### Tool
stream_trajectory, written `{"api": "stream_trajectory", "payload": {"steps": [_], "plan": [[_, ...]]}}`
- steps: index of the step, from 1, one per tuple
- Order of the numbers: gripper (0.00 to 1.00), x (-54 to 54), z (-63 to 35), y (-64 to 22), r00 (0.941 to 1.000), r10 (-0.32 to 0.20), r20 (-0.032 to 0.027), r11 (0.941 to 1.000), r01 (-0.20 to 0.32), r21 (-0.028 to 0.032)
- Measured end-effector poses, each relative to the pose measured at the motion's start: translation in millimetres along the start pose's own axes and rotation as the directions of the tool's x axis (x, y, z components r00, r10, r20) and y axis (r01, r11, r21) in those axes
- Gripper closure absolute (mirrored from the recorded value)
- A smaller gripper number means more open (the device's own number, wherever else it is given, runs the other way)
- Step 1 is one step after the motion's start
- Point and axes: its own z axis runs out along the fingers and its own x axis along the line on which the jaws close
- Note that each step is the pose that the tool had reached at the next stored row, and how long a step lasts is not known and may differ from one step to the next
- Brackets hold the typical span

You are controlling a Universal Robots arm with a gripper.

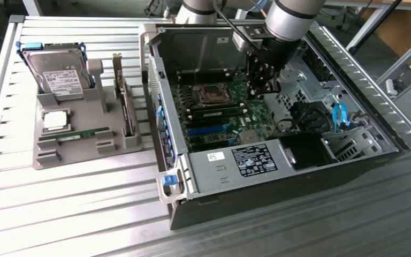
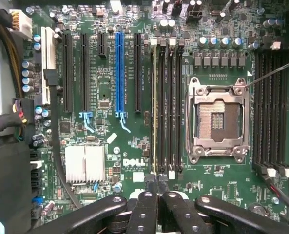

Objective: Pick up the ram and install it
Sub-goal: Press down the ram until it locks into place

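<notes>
gripper (image 2: 159,187) clenched w/ nothing held, tips right at end of ram (image 2: 154,105), which stands edge-on in its dimm slot beside cpu socket (image 2: 218,119), prob pressing it home.

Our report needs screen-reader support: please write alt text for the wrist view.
Shut end effector over one end of the memory slots on a green motherboard, beside the empty processor socket; a blue expansion slot lies on the slots' other side.
</notes>
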Motion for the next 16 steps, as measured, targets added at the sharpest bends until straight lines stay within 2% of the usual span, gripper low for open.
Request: {"api": "stream_trajectory", "payload": {"steps": [4,12,13,14,16], "plan": [[0.91,0.0,8.2,0.9,1.0000,0.000,0.0001,1.0000,0.000,0.0001],[0.91,0.1,33.7,0.5,1.0000,0.000,0.0000,1.0000,0.000,0.0000],[0.91,0.2,35.3,0.5,1.0000,0.000,0.0006,1.0000,0.000,0.0000],[0.91,0.1,35.7,0.5,1.0000,0.000,0.0061,1.0000,0.000,0.0001],[0.91,0.2,35.9,0.5,1.0000,0.000,0.0059,1.0000,0.000,0.0000]]}}
